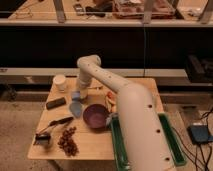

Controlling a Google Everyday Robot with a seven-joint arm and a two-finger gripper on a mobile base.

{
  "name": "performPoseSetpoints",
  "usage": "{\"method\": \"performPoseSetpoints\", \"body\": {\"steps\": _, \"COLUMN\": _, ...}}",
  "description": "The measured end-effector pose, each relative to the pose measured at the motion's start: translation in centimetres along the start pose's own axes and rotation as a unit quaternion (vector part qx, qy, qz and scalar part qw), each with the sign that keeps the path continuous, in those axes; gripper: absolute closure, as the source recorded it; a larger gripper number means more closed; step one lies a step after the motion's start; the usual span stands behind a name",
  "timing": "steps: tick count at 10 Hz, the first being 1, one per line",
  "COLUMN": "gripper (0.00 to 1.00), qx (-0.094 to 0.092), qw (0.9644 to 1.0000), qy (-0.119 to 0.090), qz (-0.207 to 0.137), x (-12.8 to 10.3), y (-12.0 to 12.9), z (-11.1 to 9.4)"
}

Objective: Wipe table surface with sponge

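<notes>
Early in the job, by the look of it: no wiped streak or wet patch visible on the counter (92, 145), so the wiping itself judged as all to come. Sponge (76, 95) at the far-left part of the counter, just behind the flat blue-grey oval piece (76, 108) and near the white cup (60, 82).

Arm reaching out from the lower right, bent sharply at the elbow near the back edge, forearm dropping almost straight down. Hand (80, 93) right at the sponge, touching or nearly so; whether spread wide, pinched narrow or gripping the sponge, cannot tell.

Left to do: secure the sponge if not already gripped, press it flat, sweep across the open wood. Clutter to steer around: purple bowl (95, 116), dark block (55, 103), green tray (170, 145) on the right.
</notes>
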Motion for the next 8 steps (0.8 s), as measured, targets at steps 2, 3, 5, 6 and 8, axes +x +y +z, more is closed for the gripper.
{"method": "performPoseSetpoints", "body": {"steps": 2, "gripper": 1.00, "qx": -0.011, "qw": 0.9999, "qy": 0.002, "qz": 0.005, "x": 2.7, "y": 3.4, "z": -0.6}}
{"method": "performPoseSetpoints", "body": {"steps": 3, "gripper": 1.00, "qx": -0.011, "qw": 0.9998, "qy": -0.001, "qz": 0.017, "x": 3.9, "y": 4.4, "z": -0.9}}
{"method": "performPoseSetpoints", "body": {"steps": 5, "gripper": 1.00, "qx": 0.015, "qw": 0.9978, "qy": -0.010, "qz": 0.065, "x": 7.5, "y": 5.3, "z": -2.6}}
{"method": "performPoseSetpoints", "body": {"steps": 6, "gripper": 1.00, "qx": 0.028, "qw": 0.9968, "qy": -0.012, "qz": 0.075, "x": 8.3, "y": 4.6, "z": -3.5}}
{"method": "performPoseSetpoints", "body": {"steps": 8, "gripper": 1.00, "qx": 0.045, "qw": 0.9960, "qy": -0.012, "qz": 0.077, "x": 9.3, "y": 2.5, "z": -5.1}}
